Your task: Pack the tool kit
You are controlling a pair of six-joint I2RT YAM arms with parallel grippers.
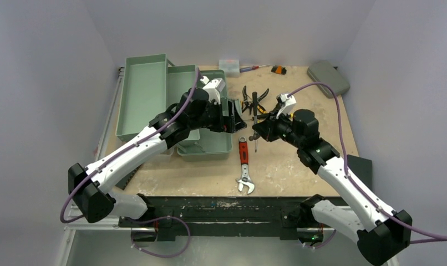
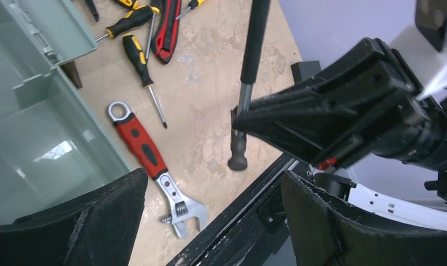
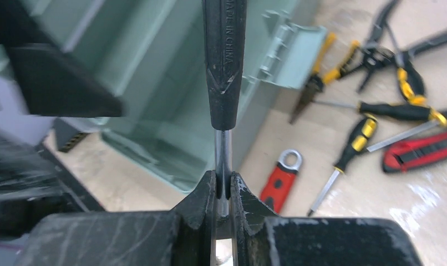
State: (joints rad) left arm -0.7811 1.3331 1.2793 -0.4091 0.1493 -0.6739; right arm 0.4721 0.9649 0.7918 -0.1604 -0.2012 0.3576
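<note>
The tool kit's grey-green toolbox [image 1: 204,145] stands open at the left, its fold-out trays [image 1: 145,94] spread; its wall [image 2: 38,127] also fills the left part of the left wrist view. My right gripper [image 1: 256,132] [image 3: 223,185] is shut on the steel shaft of a black-handled tool [image 1: 254,105] [image 3: 224,61], holding it above the table just right of the box. The left gripper [image 1: 236,119] [image 2: 213,183] hovers open at the box's right edge, facing the held tool [image 2: 256,39], with nothing between its fingers. A red-handled adjustable wrench [image 1: 244,166] [image 2: 149,160] lies on the table below.
Pliers [image 1: 247,94], yellow-black screwdrivers [image 2: 138,55] and a red utility knife [image 3: 421,149] lie behind the grippers. A small flat grey case [image 1: 328,77] sits at the back right, a small clear box [image 1: 229,65] at the back. The table's black front rail [image 2: 254,194] runs close by.
</note>
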